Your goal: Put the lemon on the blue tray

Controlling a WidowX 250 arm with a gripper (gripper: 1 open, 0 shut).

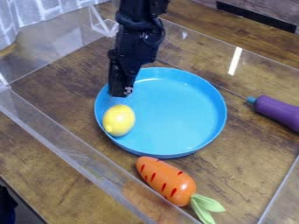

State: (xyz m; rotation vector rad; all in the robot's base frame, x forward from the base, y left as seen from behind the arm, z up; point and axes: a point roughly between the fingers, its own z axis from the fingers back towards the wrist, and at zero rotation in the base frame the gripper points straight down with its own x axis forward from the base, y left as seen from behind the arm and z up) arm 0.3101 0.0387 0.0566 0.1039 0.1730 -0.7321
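Now fingers (119,88) drawn narrow, holding nothing, poised above the blue tray's (198,109) left rim; just below them, lemon (118,119) lying on the tray, left of centre; carrot (167,180) lower right on wooden surface (70,87).

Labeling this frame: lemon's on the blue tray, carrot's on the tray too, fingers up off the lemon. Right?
Not quite. The carrot isn't on the tray; it lies on the wooden table in front of it, outside the rim. The camera view shows this. The rest holds: the lemon sits on the tray near its left rim, and the fingers are above it, clear of it.
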